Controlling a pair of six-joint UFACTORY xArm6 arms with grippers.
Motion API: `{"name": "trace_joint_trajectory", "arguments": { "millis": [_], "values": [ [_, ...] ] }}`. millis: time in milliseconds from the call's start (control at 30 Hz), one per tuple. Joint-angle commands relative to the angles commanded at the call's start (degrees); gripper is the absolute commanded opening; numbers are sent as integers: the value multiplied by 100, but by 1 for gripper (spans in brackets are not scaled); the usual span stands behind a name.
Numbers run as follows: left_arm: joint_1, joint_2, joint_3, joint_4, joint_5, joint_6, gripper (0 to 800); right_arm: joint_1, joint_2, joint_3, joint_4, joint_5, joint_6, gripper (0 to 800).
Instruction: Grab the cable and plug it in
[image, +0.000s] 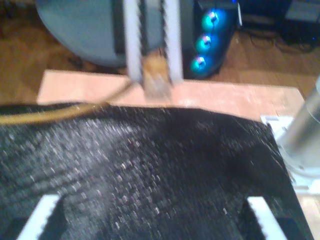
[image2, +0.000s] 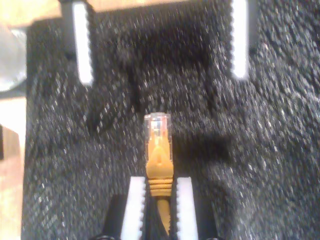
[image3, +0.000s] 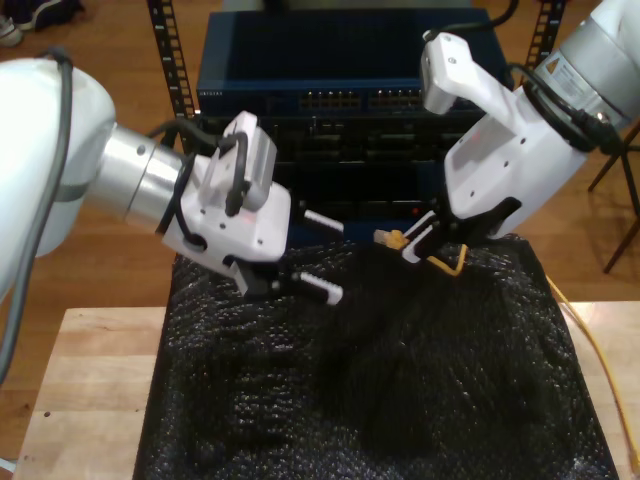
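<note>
My second gripper (image2: 157, 210) is clenched on the cable (image2: 159, 170) just behind its plug (image2: 157, 131), so the clear tip juts straight out past the fingertips, along the gripper's own line. In the exterior view the plug (image3: 388, 238) hangs above the black mat (image3: 400, 400) and points toward my first gripper (image3: 318, 255), which faces it with jaws released and nothing between them. Of the 2 arms, the second already has the cable; the first is near but apart from it. The switch rack (image3: 340, 90) stands behind both, beyond the mat (I judge the plug's long axis lies across the rack's ports rather than into them). The cable is thin and yellow, trailing off the mat over the bench (image3: 90, 370).
</note>
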Motion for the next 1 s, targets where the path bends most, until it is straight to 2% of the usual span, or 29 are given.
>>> {"name": "trace_joint_trajectory", "arguments": {
  "millis": [267, 367, 633, 833, 1000],
  "values": [
    [9, 0, -35, -229, 176, 53, 767, 35, 9, -9, 53, -18, 149, 7],
    [18, -9, -35, -229, 264, 53, 701, 35, 18, 35, 70, -44, 220, 7],
    [26, 0, -35, -615, 536, 0, 647, 53, 53, 18, 70, -70, 220, 7],
    [35, 0, -35, -633, 536, -35, 638, 53, 53, 26, 70, -70, 220, 7],
    [35, 18, -26, -633, 492, -44, 598, 53, 53, 18, 70, -70, 220, 7]
  ]
}}
